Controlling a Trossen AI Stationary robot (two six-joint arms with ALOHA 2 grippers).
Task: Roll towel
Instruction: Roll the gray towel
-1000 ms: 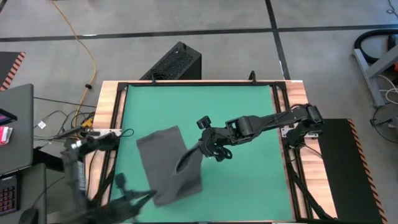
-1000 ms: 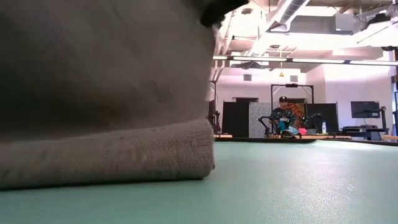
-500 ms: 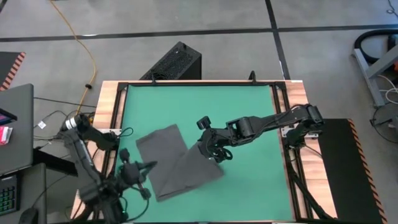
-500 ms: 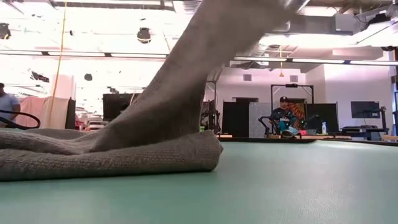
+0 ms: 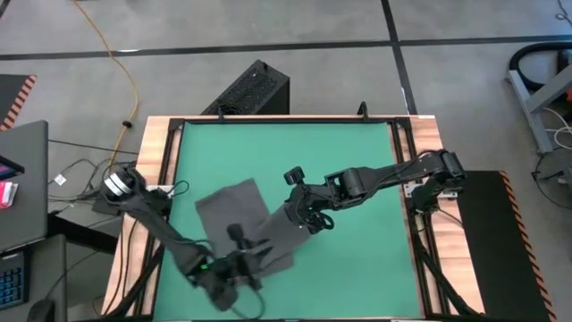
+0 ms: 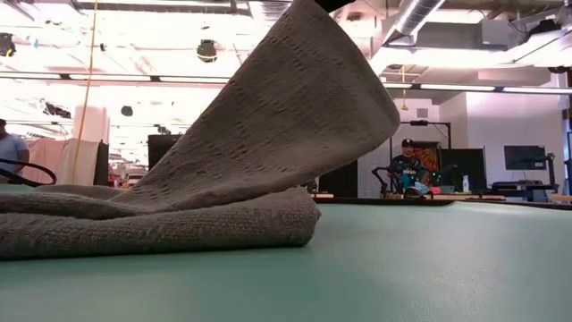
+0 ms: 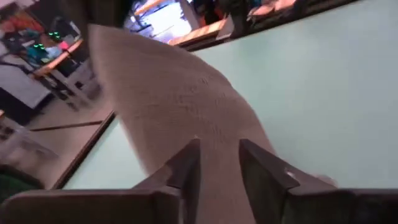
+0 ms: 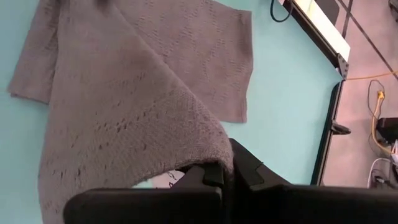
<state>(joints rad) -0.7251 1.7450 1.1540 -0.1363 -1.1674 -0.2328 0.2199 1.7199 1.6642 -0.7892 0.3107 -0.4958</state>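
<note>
- The right gripper (image 5: 302, 217) is clenched on a corner of the dark grey soft cloth towel (image 5: 234, 222), lifting it off the green tabletop (image 5: 357, 161).
- The left gripper (image 5: 239, 259), fingers (image 7: 186, 163) parted, sits over the towel's near edge.
- The rest of the towel lies mostly flat, folded over, left of centre.

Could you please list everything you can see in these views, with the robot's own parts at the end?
Dark grey soft cloth towel: one, grey, on the mat, one edge lifted.
Green table mat: one, green, inside a wooden frame.
Black perforated box: one, on the floor beyond the table.
Yellow cable: one, on the floor.
Seated person: one, in the room behind the table.
Left gripper: jaws apart, over the towel's near edge.
Right gripper: jaws shut on the lifted edge.
</note>
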